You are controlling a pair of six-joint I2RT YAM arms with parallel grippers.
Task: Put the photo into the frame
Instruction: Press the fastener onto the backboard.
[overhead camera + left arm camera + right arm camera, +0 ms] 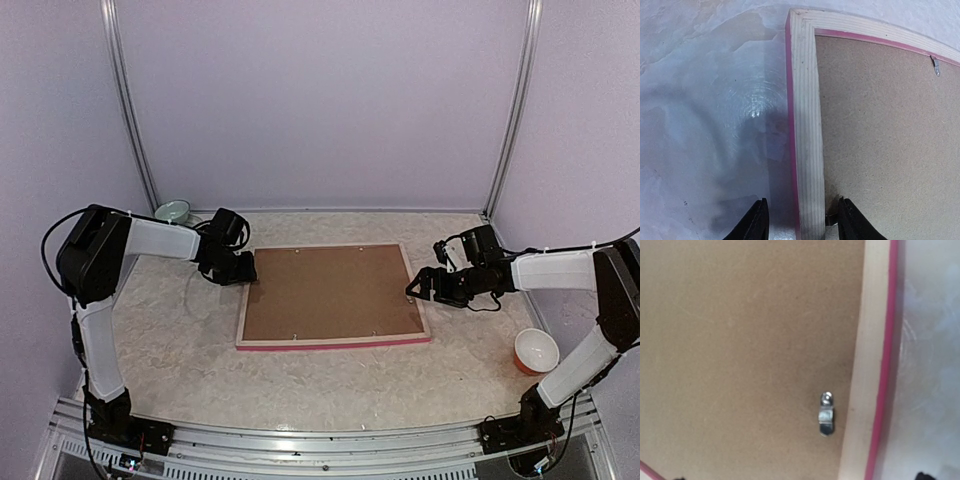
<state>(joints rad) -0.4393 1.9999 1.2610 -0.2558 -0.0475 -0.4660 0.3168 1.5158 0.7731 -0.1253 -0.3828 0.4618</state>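
Left end effector: the left end effector (802, 211) hangs low over the frame's far-left corner. Its jaws are about half spread and straddle the left rail (807, 125), one finger over bare worktop and the other over the board. There is a gap on each side and it holds nothing.
Right end effector: the right end effector (413, 288) sits at the frame's right edge, spread as wide as it goes and empty.
Frame: the frame (335, 343) lies face down in the middle of the worktop (180, 350), with pale, grained wood up and a bright pink lip along the outer edges.
Photo: not in view anywhere. It may already lie under the backing board, though I can't tell from here.
Backing board: the backing board (330, 292) is flat brown fibreboard with a matt, faintly speckled surface, seated inside the rails.
Turn clip: the turn clip (826, 414) is a small bright metal tab lying on the board just beside the right rail.
Step in hand: it looks like securing the board.
Doing it well: pin the left rail lightly so the frame cannot skate, since the worktop looks slick and glossy. Bring one right fingertip down beside the clip and push it sideways, not downward.
Risk: the thin board could flex or lift if it is pried at an edge.
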